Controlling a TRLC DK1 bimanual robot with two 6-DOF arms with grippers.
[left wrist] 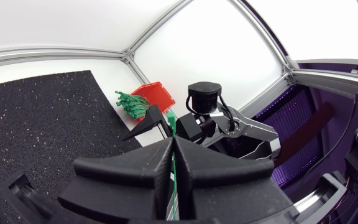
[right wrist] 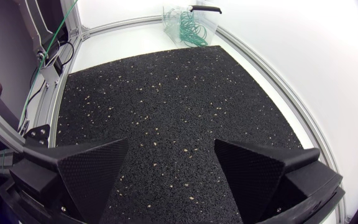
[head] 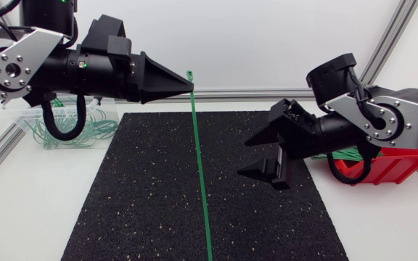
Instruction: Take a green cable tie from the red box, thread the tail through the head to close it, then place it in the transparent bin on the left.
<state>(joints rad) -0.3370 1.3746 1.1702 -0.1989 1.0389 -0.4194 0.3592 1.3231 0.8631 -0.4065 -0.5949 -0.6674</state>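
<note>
Crossing the near edge of the black speckled mat (head: 122, 217) with its tail, then running as one straight strip toward the far side: green cable tie (head: 200, 167), not threaded, head at the far end. Cannot tell whether the tail touches the mat.

Just right of that strip, apart from it and over the mat: right gripper (head: 244, 157), released, wedge fingers (right wrist: 92, 171) spread wide, nothing but mat between them in its own wrist view.

Farther back, coming in from the left: left gripper (head: 191, 85), clenched on the tie just under its head, fingers pressed together with the green strip pinched between them from both sides.

Farthest, off the mat's far left corner: transparent bin (head: 31, 119), holding looped green ties (head: 93, 130). Off the mat's right edge, partly hidden behind the right arm: red box (head: 398, 163), with a bundle of straight green ties (left wrist: 132, 104) sticking out of it.
</note>
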